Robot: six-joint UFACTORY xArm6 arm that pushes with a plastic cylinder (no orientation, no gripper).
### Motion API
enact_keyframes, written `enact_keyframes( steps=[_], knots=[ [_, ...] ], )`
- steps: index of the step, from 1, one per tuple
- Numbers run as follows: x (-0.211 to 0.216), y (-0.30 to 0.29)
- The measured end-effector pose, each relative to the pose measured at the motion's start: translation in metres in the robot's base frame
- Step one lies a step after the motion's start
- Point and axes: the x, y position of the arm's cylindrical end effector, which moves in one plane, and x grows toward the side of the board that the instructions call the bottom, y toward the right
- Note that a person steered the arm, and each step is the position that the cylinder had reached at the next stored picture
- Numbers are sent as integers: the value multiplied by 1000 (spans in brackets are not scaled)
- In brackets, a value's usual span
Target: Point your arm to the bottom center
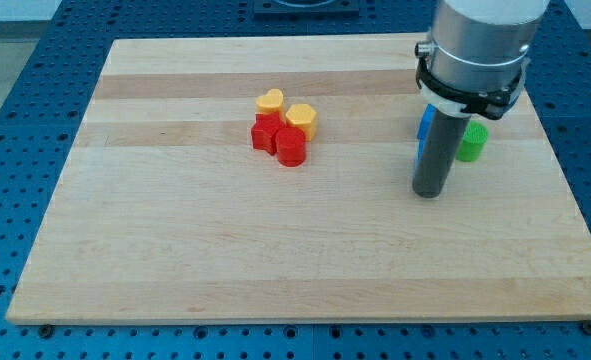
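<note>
1. Well off to the view's left of my tip, four blocks sit bunched together on the wooden table [175, 250]: a yellow heart-shaped block [269, 101] at the view's top of the bunch, and a yellow block [302, 119] of roughly hexagonal shape just to its right.
2. Below those, a red block [265, 132] of unclear shape touches a red round block [291, 147].
3. My tip [429, 192] rests on the table in the right half of the view, well apart from that cluster.
4. A blue block [426, 122] peeks out just behind the rod, toward the view's top from my tip; its shape is hidden.
5. A green block [473, 142], seemingly a cylinder, stands just to the upper right of my tip.
6. The arm has no fingers, only the rod.
7. The bottom centre of the table lies down and to the view's left of my tip.
</note>
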Motion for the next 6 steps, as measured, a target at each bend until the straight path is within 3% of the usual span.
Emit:
enact_keyframes(
  steps=[4, 6],
  knots=[
    [-40, 2],
    [-38, 7]
  ],
)
